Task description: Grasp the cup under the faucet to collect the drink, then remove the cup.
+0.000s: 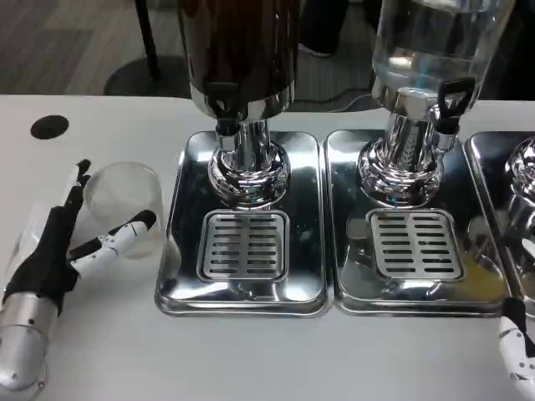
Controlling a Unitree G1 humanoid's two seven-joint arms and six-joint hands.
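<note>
1. Head view, looking down on a white worktop (251, 359) with chrome drink dispensers standing along its far half.
2. Clear cup (125, 200) at the left of the worktop, upright as far as can be told, well to the left of the dark dispenser (238, 50) and apart from its faucet (224, 113).
3. Left hand (63, 242) low at the left, palm side dark, fingers spread: one black-tipped finger (79, 180) reaching up along the cup's left side, another white and black one (125, 232) lying across the cup's near side. Touching the cup or only just beside it: cannot tell. Not closed around it.
4. Silver left forearm (23, 342) running off the lower left corner.
5. Left drip tray (242, 234), polished, with a slotted grate (242, 245) in its near half and the dark dispenser's chrome column at its far half. Nothing standing on the grate.
6. Second drip tray (414, 238) just beside the first, edges nearly touching, carrying the clear-liquid dispenser (430, 42) with a black tap handle (451, 96).
7. Edge of a third tray (510, 192) at the far right.
8. Right hand (520, 351) at the lower right corner, only a few white and black fingers in sight; spread or curled cannot be told.
9. Black round mark (49, 126) on the worktop at far left.
</note>
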